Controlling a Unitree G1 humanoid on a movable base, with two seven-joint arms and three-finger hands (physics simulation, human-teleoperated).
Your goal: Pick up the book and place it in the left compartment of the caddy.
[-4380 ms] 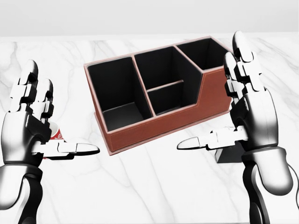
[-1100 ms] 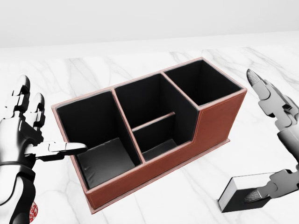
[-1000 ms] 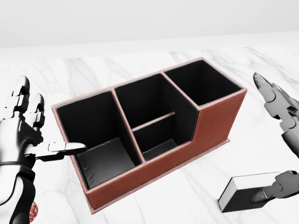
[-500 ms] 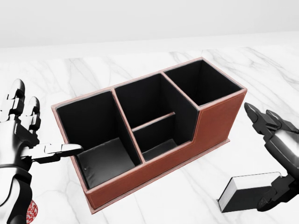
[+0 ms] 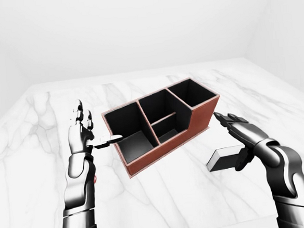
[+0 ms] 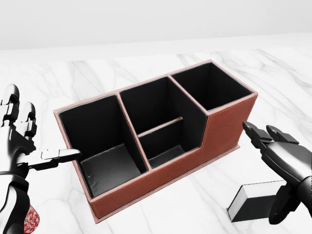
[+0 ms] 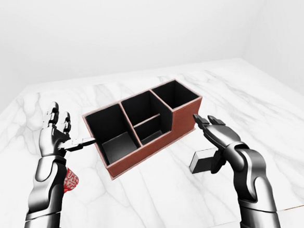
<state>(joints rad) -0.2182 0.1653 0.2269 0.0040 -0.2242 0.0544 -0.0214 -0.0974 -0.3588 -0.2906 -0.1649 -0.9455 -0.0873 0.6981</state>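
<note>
The book (image 6: 253,204), black with a white page edge, stands on edge on the marble table at the lower right of the head view. My right hand (image 6: 273,170) hovers open over its right end. The thumb (image 6: 282,207) hangs beside the book and the fingers (image 6: 258,136) stretch toward the caddy. The brown caddy (image 6: 161,181) with black insides stands in the middle; its left compartment (image 6: 105,165) holds nothing. My left hand (image 6: 29,146) is open at the left, its thumb (image 6: 58,156) pointing at the caddy's left wall.
A small red patterned object (image 7: 70,179) lies on the table below my left hand. The white marble table (image 5: 155,82) stretches well past the caddy toward the top of the eye views. Its near edge (image 7: 201,221) runs along their bottom.
My right hand has dropped from upright to palm down over the book's right end, thumb beside it. The left hand slid slightly left and down. Since 4.4 s ago the camera moved closer.
</note>
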